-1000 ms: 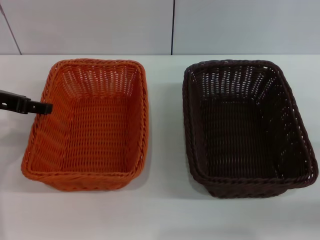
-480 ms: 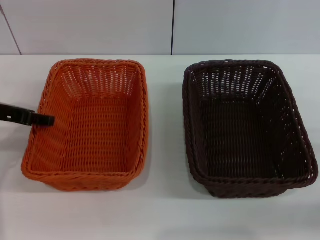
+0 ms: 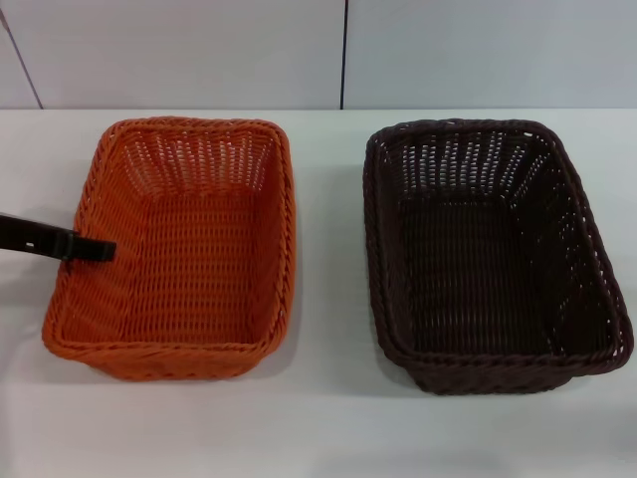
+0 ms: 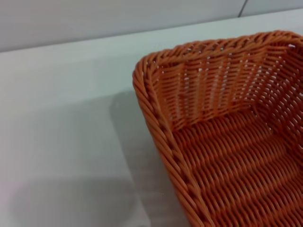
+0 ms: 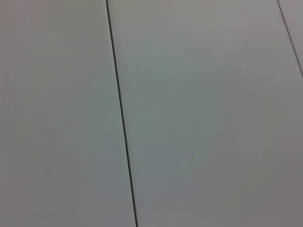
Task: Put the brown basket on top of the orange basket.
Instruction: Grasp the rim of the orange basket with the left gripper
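Baskets apart, nothing stacked yet.
Left gripper [image 3: 95,249] over orange basket's [image 3: 189,239] outer rim, grip state can't tell; brown basket [image 3: 488,249] well apart from orange one, untouched. Risk: gripper nudges the orange basket, shifting stacking target.

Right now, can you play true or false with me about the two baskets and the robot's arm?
1. The brown basket already sits on top of the orange basket. False: they stand side by side, apart, on the white table.
2. Both baskets are empty. True.
3. The left end effector is over the orange basket's left rim. True.
4. The right end effector is lifting the brown basket. False: it is not in the head view, and nothing touches that basket.
5. The brown basket is on the robot's left. False: it is on the right.
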`<state>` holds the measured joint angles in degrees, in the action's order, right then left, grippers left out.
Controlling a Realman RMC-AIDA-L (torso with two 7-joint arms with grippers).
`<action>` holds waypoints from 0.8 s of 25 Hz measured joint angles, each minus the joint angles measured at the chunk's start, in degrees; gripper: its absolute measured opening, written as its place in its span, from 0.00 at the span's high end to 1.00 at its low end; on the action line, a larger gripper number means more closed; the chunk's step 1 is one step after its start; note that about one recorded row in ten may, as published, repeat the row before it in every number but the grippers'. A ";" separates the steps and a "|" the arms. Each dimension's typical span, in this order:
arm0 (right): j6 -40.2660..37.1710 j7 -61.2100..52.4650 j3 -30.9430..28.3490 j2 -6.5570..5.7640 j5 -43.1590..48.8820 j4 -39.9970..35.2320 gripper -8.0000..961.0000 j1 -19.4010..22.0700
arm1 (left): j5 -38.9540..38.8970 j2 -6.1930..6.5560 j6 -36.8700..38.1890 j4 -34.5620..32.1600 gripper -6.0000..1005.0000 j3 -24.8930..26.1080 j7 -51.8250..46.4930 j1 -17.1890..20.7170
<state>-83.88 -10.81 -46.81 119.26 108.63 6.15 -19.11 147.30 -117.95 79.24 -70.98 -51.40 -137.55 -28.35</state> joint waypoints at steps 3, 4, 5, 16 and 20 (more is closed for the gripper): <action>-0.04 0.00 -0.04 0.00 0.00 0.00 0.14 0.11 | 0.22 0.07 -0.03 0.75 0.32 -0.59 0.00 -0.18; -0.06 0.00 -0.05 0.00 0.00 0.00 0.14 0.16 | 0.33 0.07 -0.04 0.79 0.34 -0.70 0.00 -0.20; -0.06 0.00 -0.05 0.00 0.00 0.00 0.14 0.19 | 0.84 0.05 -0.07 0.81 0.36 -0.85 -0.02 -0.33; -0.06 0.00 -0.03 -0.05 0.01 0.00 0.14 0.22 | 1.35 -0.11 -0.43 0.39 0.66 -0.84 -0.08 -0.48; -0.06 0.00 -0.03 -0.08 0.01 0.00 0.14 0.22 | 1.41 -0.06 -0.49 0.37 0.74 -0.81 0.17 -0.48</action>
<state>-83.94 -10.81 -46.84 119.18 108.64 6.15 -18.89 148.71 -118.01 78.75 -70.61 -52.22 -137.38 -28.83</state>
